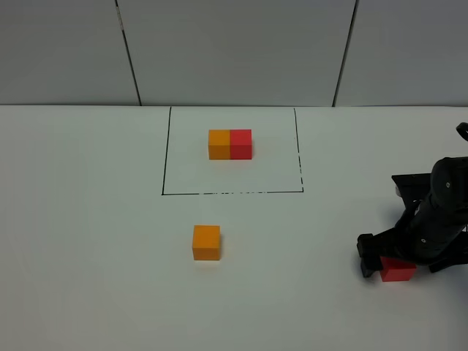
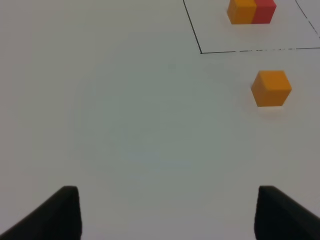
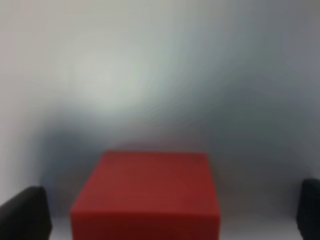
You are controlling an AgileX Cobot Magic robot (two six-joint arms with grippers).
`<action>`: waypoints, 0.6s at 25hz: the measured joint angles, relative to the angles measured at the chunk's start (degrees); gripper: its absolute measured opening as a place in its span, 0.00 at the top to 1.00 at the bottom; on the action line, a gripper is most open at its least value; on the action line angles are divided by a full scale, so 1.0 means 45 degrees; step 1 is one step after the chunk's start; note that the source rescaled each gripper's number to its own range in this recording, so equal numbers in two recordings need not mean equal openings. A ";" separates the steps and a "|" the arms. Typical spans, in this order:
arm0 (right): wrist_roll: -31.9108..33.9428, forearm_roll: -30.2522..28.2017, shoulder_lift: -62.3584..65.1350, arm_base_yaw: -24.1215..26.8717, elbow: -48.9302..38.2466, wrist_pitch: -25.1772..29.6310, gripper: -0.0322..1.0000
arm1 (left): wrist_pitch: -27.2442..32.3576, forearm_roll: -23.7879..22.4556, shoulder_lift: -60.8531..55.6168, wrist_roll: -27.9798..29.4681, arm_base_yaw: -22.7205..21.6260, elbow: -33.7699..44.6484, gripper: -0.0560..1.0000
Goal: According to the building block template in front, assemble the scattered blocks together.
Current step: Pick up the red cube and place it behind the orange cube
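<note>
The template, an orange and a red cube joined side by side (image 1: 229, 144), sits inside a thin black drawn rectangle at the back centre; it also shows in the left wrist view (image 2: 251, 11). The loose orange cube (image 1: 206, 242) lies in front of the frame, apart from everything, and shows in the left wrist view (image 2: 271, 88). The loose red cube (image 1: 399, 270) lies far right on the table. My right gripper (image 1: 390, 266) is lowered over it, open, with the red cube (image 3: 147, 195) between its fingers and gaps on both sides. My left gripper (image 2: 167, 212) is open and empty, well short of the orange cube.
The white table (image 1: 88, 241) runs to a grey panelled wall (image 1: 234, 51) at the back. The right arm's black body (image 1: 439, 219) stands at the table's right edge. The left arm is out of the exterior high view.
</note>
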State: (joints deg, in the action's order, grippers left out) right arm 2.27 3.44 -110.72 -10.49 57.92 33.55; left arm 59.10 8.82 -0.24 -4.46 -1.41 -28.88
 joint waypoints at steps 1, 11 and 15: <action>0.0000 -0.0032 -0.0049 -0.0010 0.0036 0.0041 0.00 | 0.0000 0.0000 0.0000 0.0000 0.0000 0.0000 0.40; -0.0014 -0.0261 -0.0223 -0.0011 0.0143 0.0308 0.31 | 0.0000 0.0000 0.0000 -0.0012 0.0000 0.0000 0.40; -0.0210 -0.0224 -0.0266 0.0032 0.0206 0.0780 0.97 | 0.0000 0.0000 0.0000 -0.0012 0.0000 0.0000 0.40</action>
State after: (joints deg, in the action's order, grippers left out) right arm 1.33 2.43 -111.92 -10.35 58.85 37.06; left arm 59.10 8.82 -0.24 -4.51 -1.41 -28.88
